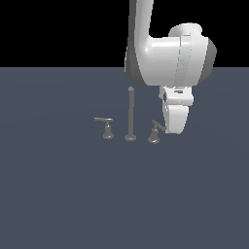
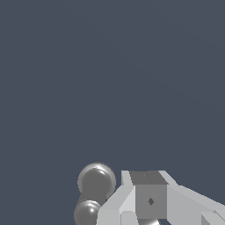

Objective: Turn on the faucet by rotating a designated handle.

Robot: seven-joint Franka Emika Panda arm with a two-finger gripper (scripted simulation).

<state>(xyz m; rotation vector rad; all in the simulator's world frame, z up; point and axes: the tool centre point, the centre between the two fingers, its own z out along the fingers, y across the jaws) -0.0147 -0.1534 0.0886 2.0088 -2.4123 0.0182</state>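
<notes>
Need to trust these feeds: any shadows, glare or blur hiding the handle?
Exterior view: flat, shadowless render, sharp; the handle is small, its lever meeting the gripper. Wrist view: sharp, soft highlights on grey rounded metal, nothing washed out.
</notes>
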